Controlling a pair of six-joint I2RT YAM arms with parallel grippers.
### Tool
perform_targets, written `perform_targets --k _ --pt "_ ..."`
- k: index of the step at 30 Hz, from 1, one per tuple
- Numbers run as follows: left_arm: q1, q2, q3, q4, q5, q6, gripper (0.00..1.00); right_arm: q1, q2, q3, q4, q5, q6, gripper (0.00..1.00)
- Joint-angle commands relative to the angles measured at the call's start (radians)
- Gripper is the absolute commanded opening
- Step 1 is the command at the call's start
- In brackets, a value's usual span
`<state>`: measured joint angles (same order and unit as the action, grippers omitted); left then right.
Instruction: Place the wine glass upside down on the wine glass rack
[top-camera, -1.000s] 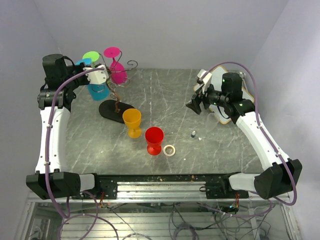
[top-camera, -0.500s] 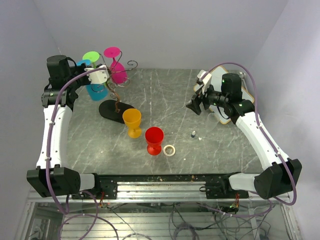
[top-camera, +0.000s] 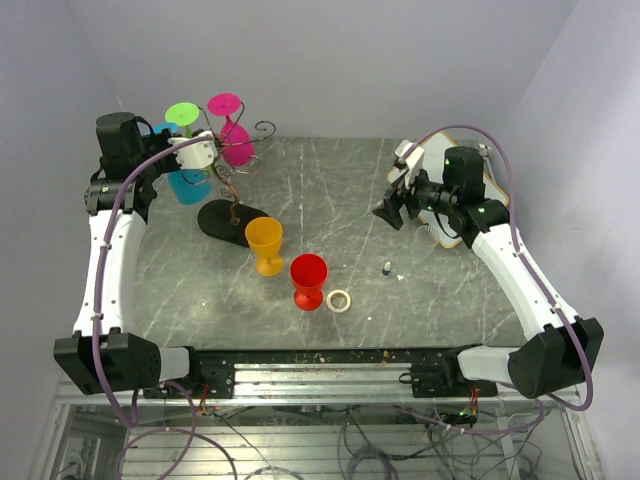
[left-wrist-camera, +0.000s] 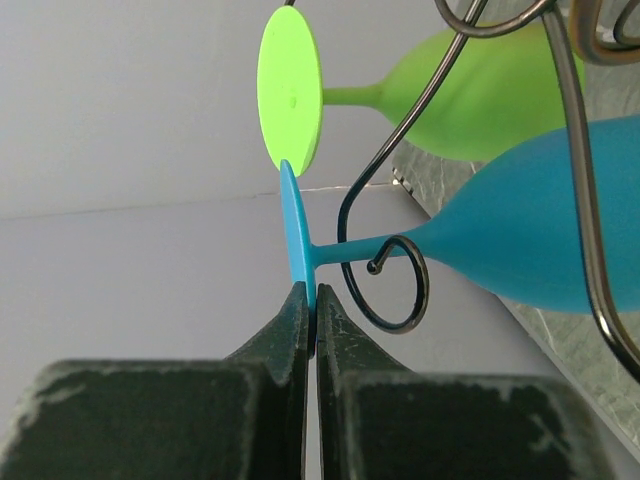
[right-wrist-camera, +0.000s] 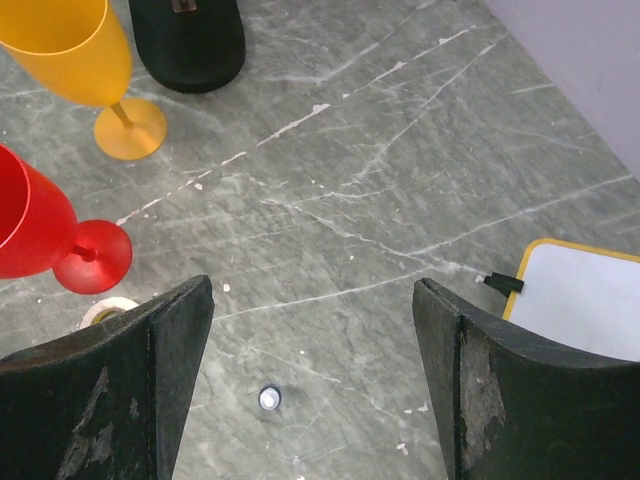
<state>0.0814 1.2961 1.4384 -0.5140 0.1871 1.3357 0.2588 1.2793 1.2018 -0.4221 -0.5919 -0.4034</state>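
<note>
Left jaws are shut tight on the foot of the blue wine glass (left-wrist-camera: 530, 230), which we hold inverted at the left side of the wine glass rack (top-camera: 222, 220), its stem at a curled arm. A green glass (left-wrist-camera: 480, 100) and a pink glass (top-camera: 237, 145) hang beside it. Our right jaws stand wide apart, empty, over the worktop (top-camera: 350, 200)

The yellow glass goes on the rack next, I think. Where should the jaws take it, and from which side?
Likely the thin stem of the yellow glass, from the side: it stands upright, bowl flaring above. Come from the right; the rack base sits close behind-left.
</note>
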Motion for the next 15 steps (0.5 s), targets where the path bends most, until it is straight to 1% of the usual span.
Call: perform_targets --k 1,7,15 --pt "0.000 -0.026 -0.010 0.007 -0.032 0.013 0.07 -0.007 -0.013 -0.009 0.022 -0.009 -0.003 0.81" --pt "0.000 -0.069 -0.036 -0.026 -0.014 0.017 0.07 -0.007 -0.013 -0.010 0.022 -0.010 -0.006 0.81" --pt "-0.002 -0.094 -0.045 -0.058 -0.024 0.031 0.07 -0.009 -0.015 -0.010 0.022 -0.011 -0.005 0.81"
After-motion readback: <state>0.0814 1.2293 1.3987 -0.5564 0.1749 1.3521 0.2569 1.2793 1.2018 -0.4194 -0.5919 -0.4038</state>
